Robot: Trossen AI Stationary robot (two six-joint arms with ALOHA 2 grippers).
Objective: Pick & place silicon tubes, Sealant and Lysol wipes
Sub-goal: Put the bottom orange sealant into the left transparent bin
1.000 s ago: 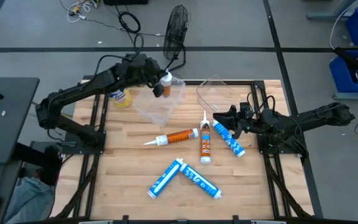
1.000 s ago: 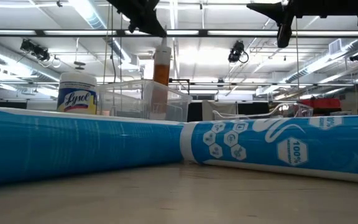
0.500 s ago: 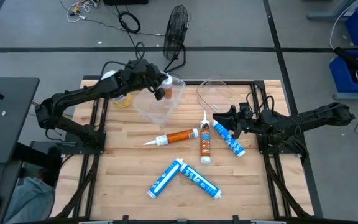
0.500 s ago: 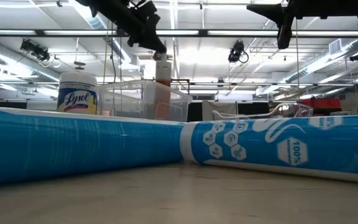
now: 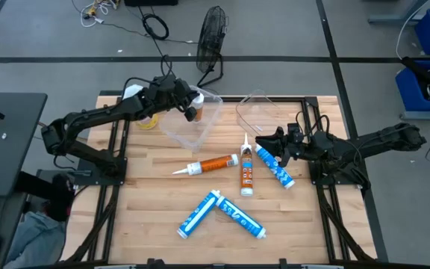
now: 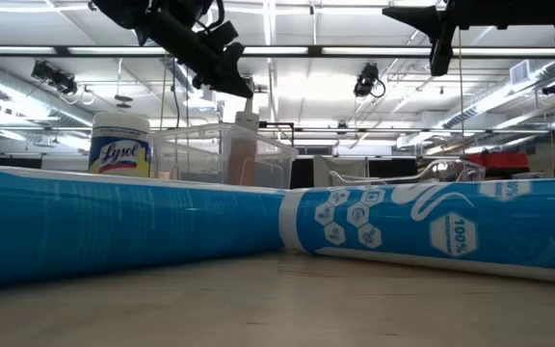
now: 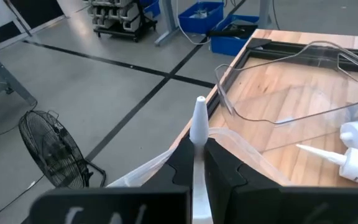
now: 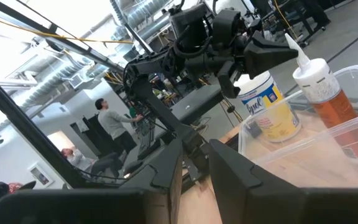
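- The left gripper (image 5: pixel 190 104) has lowered the orange tube (image 8: pixel 328 99) deeper into the clear bin (image 5: pixel 194 123), jaws closed on its nozzle.
- Release seems next.
- The right gripper (image 5: pixel 263 142) waits at mid-right, jaws unclear.

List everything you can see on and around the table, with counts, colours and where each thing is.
orange tubes: 3, orange with white nozzles; one upright in the bin, two lying mid-table
blue-white tubes: 3; one by the right tool, two near the front edge
Lysol wipes: 1, yellow, white lid; beside the bin
clear bin: 1, back left
clear lid: 1, right of the bin
fan: 1, black, floor beyond the table
left tool: shut on the upright tube's nozzle
right tool: open, mid-right
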